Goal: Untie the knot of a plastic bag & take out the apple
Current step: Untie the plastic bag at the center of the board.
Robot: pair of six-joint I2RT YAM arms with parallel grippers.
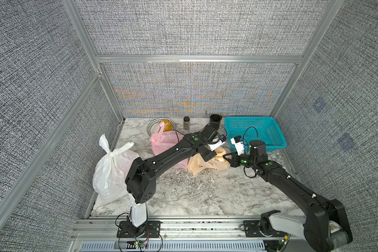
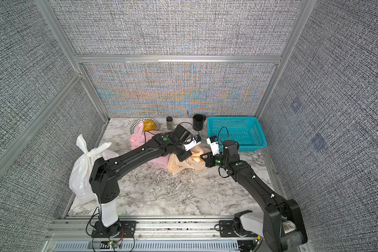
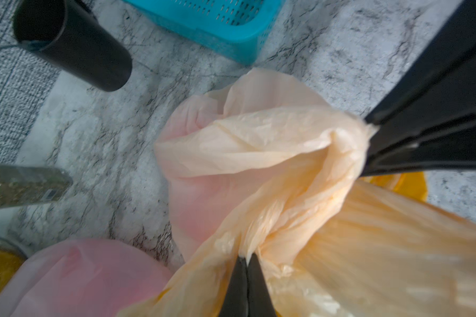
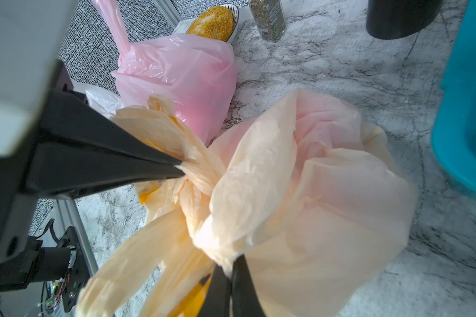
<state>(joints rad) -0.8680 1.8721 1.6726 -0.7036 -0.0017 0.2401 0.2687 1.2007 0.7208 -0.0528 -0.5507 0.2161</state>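
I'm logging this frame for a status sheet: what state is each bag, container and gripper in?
Orange bag: knotted shut, pinched by both grippers.
Left gripper: shut on orange bag.
Right gripper: shut on orange bag.
Pink bag: tied shut.
White bag: tied shut, upright.
Basket: upright, looks empty.
Cup: upright.
Jar: upright, capped.
Plate: holds a yellow lump.

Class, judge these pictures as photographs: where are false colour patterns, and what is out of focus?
In both top views, rainbow moiré bands ripple over the woven back wall; in the left wrist view, the spice jar and the pink bag are blurred; in the right wrist view, the near fold of the orange bag is soft, while the spice jar looks sharp.
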